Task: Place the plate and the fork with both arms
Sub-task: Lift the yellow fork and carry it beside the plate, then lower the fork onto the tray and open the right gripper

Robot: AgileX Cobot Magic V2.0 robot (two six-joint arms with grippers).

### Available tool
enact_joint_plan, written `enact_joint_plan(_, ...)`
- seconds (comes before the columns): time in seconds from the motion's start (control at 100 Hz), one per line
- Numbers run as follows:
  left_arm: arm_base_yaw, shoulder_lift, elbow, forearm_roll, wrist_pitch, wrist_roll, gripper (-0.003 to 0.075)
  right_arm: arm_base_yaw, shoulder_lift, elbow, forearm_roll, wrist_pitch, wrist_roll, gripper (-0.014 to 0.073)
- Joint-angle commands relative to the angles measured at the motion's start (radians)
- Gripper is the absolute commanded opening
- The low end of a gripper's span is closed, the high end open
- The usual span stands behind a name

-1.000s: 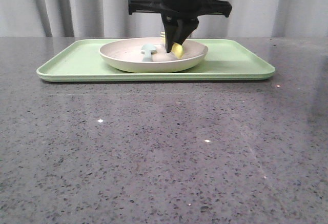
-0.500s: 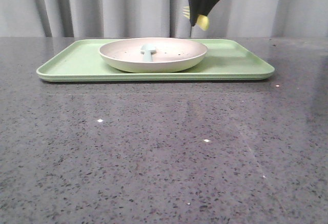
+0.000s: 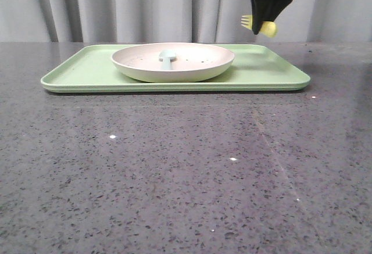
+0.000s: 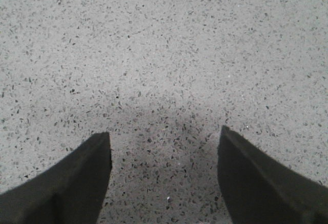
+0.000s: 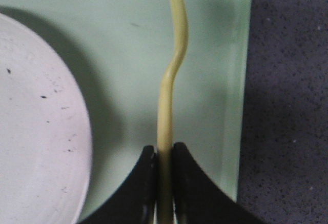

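The cream speckled plate (image 3: pixel 173 62) rests on the light-green tray (image 3: pixel 267 74), at the tray's centre, with a pale blue utensil (image 3: pixel 167 57) lying in it. My right gripper (image 3: pixel 264 26) hangs in the air above the tray's right part, shut on the yellow fork (image 3: pixel 258 26). In the right wrist view the fork (image 5: pixel 171 80) runs out from between the fingers (image 5: pixel 164 155), over bare tray (image 5: pixel 215 90) beside the plate (image 5: pixel 41 131). My left gripper (image 4: pixel 164 142) is open over bare countertop and holds nothing.
The grey speckled countertop (image 3: pixel 186 167) stretches from the tray to the near edge. Grey curtains hang behind the table. The tray's right rim (image 5: pixel 245 80) borders dark countertop.
My right gripper has lifted the fork out of the plate and carried it up and to the right, over the tray's right part. The plate and blue utensil stayed put.
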Motion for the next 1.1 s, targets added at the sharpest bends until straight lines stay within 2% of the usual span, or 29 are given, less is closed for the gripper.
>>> enact_joint_plan(0.0,0.001,-0.002,-0.025,-0.006,-0.043,-0.012,0.0441,-0.011,-0.073,0.008,-0.007,-0.048,-0.02,-0.0067)
enact_joint_plan(0.34,0.001,-0.002,-0.025,-0.006,-0.043,-0.012,0.0441,-0.011,-0.073,0.141,0.046,-0.135,-0.02,-0.0067)
enact_joint_plan(0.81,0.001,-0.002,-0.025,-0.006,-0.049,-0.012,0.0441,-0.011,-0.073,0.15,0.046,-0.126,-0.02,-0.0057)
enact_joint_plan(0.9,0.001,-0.002,-0.025,-0.006,-0.049,-0.012,0.0441,-0.011,-0.073,0.15,0.046,-0.124,-0.02,0.0004)
enact_joint_plan(1.09,0.001,-0.002,-0.025,-0.006,-0.049,-0.012,0.0441,-0.011,-0.073,0.15,0.045,-0.117,-0.02,0.0221)
